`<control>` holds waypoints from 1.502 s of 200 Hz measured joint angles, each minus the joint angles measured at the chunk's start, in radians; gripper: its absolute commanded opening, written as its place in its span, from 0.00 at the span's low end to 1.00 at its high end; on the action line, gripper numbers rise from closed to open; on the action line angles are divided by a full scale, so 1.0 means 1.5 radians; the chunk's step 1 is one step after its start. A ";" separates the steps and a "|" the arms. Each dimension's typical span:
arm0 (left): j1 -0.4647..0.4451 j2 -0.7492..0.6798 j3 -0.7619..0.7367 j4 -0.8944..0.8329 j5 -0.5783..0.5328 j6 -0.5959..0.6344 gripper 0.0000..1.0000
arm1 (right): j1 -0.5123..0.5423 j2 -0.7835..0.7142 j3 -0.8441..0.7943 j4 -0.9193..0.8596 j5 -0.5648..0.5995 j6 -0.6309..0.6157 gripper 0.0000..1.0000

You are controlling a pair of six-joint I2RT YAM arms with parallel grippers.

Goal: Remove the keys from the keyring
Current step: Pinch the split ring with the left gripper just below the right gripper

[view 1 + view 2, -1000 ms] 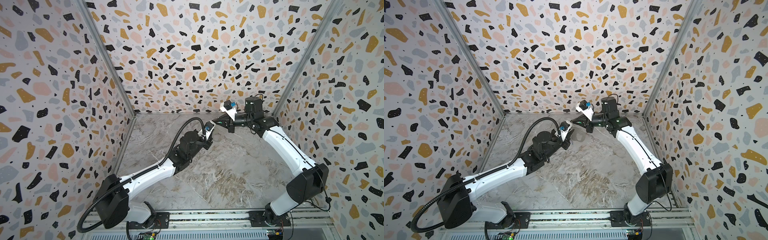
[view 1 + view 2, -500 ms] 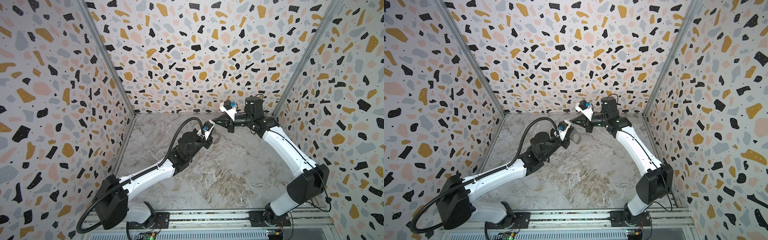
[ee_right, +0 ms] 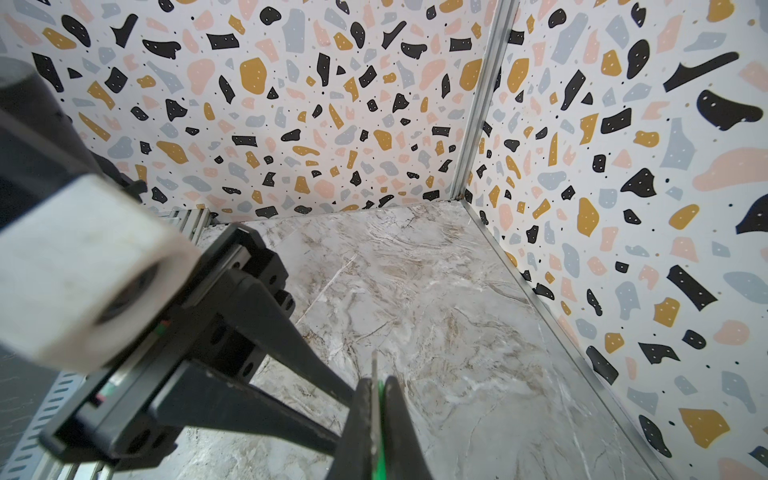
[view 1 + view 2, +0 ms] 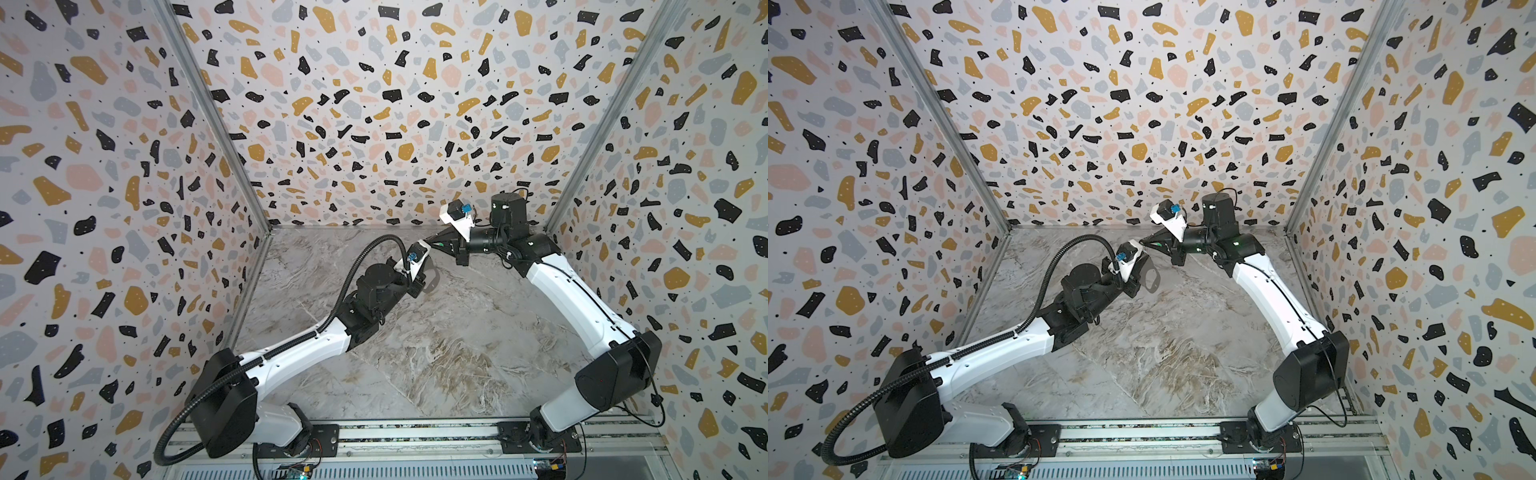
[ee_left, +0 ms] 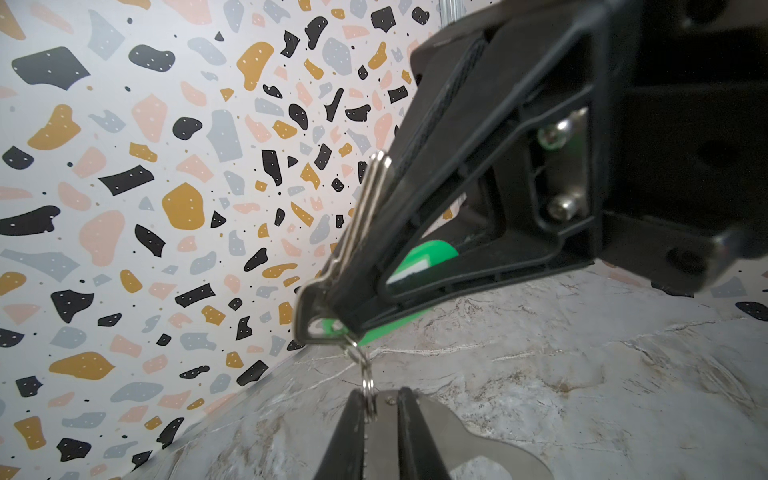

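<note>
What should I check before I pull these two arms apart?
1. Left gripper shut on the flat grey metal plate: ok.
2. Right gripper shut on the bright green plastic tag: ok.
3. Green tag free of the plate: not ok; small metal rings link them.
4. Bright blue plastic tag located: cannot tell; it shows in no view.
5. Plate lifted off the marble tabletop: ok.

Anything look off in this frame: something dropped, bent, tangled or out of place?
Nothing stands out. The left gripper pinches the grey keyring plate, the right gripper grips the green key, and a short chain of small metal rings links the two in mid-air above the table.
</note>
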 measured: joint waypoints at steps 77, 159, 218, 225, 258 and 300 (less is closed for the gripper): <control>0.000 0.001 0.000 0.005 -0.017 -0.003 0.23 | 0.002 -0.005 -0.004 0.001 0.003 0.000 0.00; 0.000 -0.003 0.000 0.015 -0.016 -0.007 0.10 | 0.006 -0.005 -0.009 0.001 0.005 0.000 0.00; 0.000 -0.003 0.000 0.014 -0.016 -0.006 0.00 | 0.007 -0.005 -0.009 0.002 0.016 0.000 0.00; 0.000 -0.003 0.000 0.014 -0.016 -0.006 0.00 | 0.007 -0.005 -0.009 0.002 0.020 0.000 0.00; 0.004 -0.003 0.000 0.013 -0.005 -0.004 0.00 | 0.007 -0.007 -0.010 0.002 0.041 -0.004 0.00; 0.046 -0.014 -0.016 0.037 0.067 -0.036 0.00 | -0.003 -0.037 -0.045 0.018 0.062 -0.008 0.00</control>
